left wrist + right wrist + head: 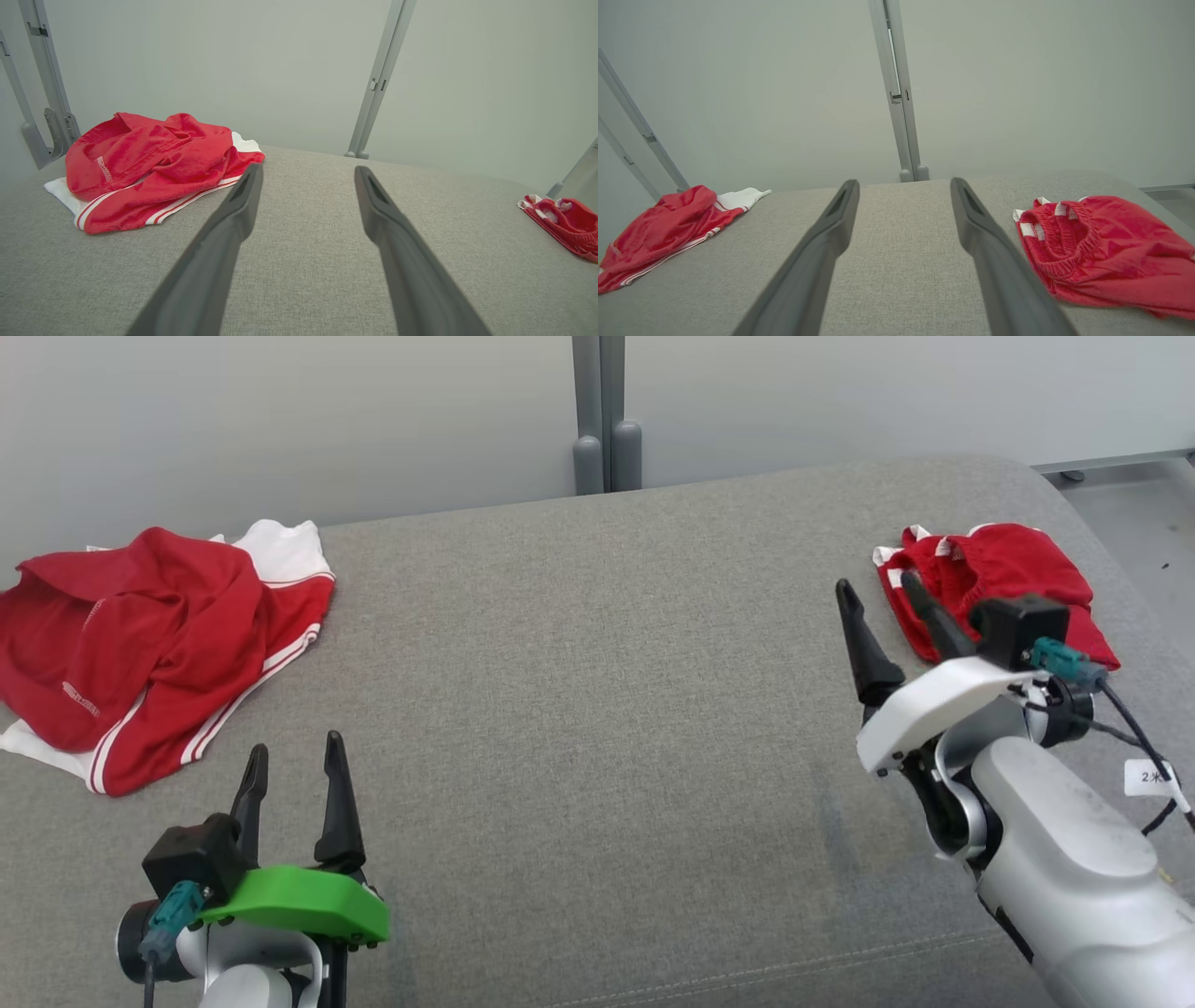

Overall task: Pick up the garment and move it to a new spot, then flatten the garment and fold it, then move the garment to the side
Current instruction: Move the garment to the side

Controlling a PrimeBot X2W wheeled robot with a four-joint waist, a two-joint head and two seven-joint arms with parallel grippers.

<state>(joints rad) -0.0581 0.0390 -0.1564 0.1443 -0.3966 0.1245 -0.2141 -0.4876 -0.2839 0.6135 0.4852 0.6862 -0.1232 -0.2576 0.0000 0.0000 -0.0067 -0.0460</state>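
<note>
Left gripper (296, 745) and right gripper (878, 583) hover empty, fingers (336, 803) spread, over the grey cushion (597, 663). The crumpled red garment (140, 635) at its left end looks untouched, so every step remains.

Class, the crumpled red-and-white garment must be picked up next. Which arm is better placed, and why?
Probably the left. The left gripper is open and near the crumpled garment on that side of the grey cushion; the right gripper, also open, is far across, beside the smaller red garment.
</note>
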